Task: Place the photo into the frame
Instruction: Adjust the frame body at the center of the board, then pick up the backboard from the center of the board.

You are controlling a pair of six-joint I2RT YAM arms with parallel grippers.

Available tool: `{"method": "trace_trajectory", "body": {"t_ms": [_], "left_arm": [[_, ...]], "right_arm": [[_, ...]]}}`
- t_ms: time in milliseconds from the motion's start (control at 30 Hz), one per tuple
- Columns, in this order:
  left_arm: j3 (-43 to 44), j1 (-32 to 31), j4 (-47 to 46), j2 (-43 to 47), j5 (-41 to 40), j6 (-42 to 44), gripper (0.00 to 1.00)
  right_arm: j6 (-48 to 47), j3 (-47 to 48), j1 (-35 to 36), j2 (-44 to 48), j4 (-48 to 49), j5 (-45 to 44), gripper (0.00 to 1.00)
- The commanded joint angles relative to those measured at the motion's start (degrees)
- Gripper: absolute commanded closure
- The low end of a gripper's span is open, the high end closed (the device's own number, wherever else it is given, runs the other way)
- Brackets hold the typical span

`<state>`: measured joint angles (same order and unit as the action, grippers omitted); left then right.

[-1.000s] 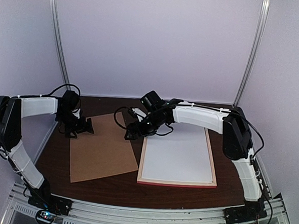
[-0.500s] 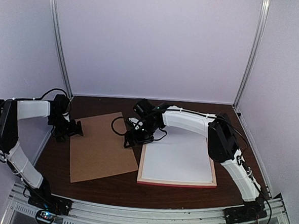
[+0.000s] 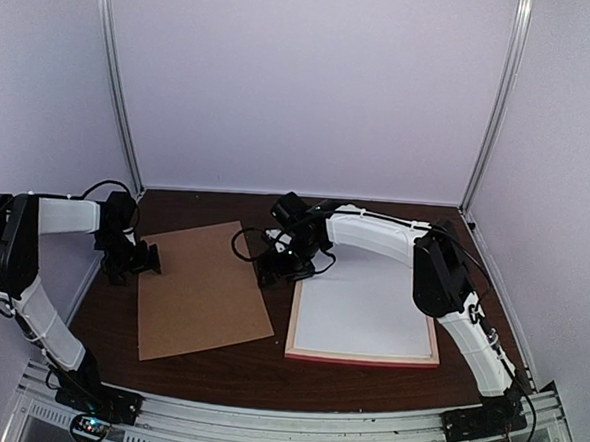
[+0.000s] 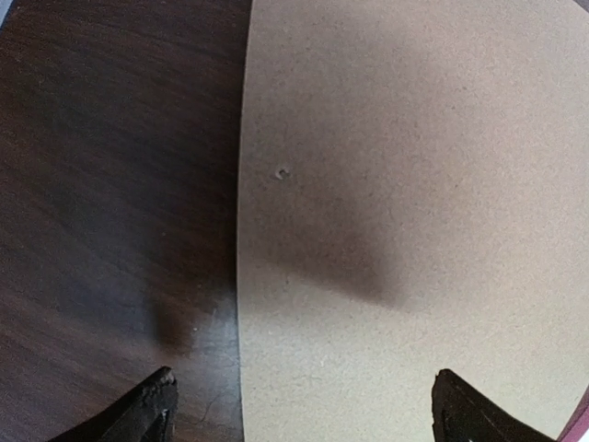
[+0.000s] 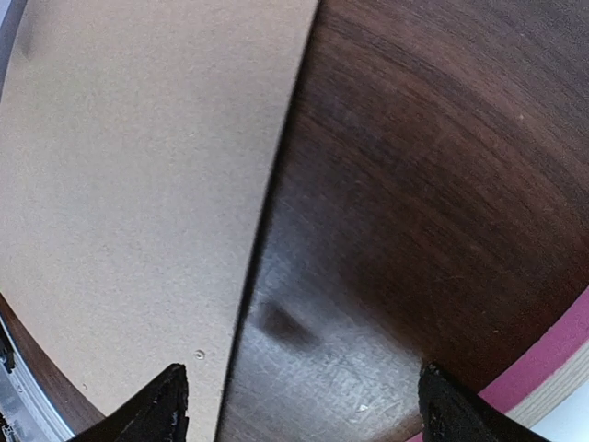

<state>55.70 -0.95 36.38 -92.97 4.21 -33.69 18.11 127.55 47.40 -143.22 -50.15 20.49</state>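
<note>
The frame (image 3: 362,359) lies flat on the tabletop (image 3: 266,372), right of centre, a white sheet (image 3: 365,310) inside its pink rails. My right claw (image 3: 284,270) hovers spread just off its far-left corner, spanning the bare strip between frame and brown board (image 3: 203,291). My left claw (image 3: 140,259), spread too, straddles the board's far-left edge.

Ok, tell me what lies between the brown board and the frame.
Only a bare strip of table separates the brown board from the frame, as the top and right wrist views show; the right gripper hangs open above its far end.
</note>
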Motion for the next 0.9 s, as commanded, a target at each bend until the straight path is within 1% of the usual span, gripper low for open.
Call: {"method": "trace_trajectory", "body": {"t_ms": [0, 133, 233, 533, 667, 867], "left_arm": [[-0.2, 0.4, -1.9, -1.8, 2.1, 0.9, 0.04], [-0.7, 0.4, -2.4, -2.9, 2.4, 0.8, 0.05], [-1.6, 0.4, -3.2, -3.2, 3.6, 0.7, 0.05], [-4.9, 1.8, -6.1, -3.4, 9.5, 0.4, 0.08], [-6.4, 1.8, -8.0, -3.3, 13.2, 0.0, 0.11], [-8.3, 1.8, -12.0, -3.3, 19.1, -1.0, 0.16]], "right_arm": [[0.0, -1.4, -1.5, 2.1, -1.0, -0.9, 0.15], [1.0, -1.5, -1.2, 1.7, 2.0, 3.6, 0.16], [2.2, -1.3, -0.8, 1.3, 3.6, 5.4, 0.17], [3.5, 2.0, 0.1, -1.4, 3.0, 6.2, 0.18], [4.1, 3.8, 0.3, -3.4, 2.6, 7.9, 0.18], [5.5, 3.9, 0.3, -4.2, 3.5, 9.8, 0.19]]}}
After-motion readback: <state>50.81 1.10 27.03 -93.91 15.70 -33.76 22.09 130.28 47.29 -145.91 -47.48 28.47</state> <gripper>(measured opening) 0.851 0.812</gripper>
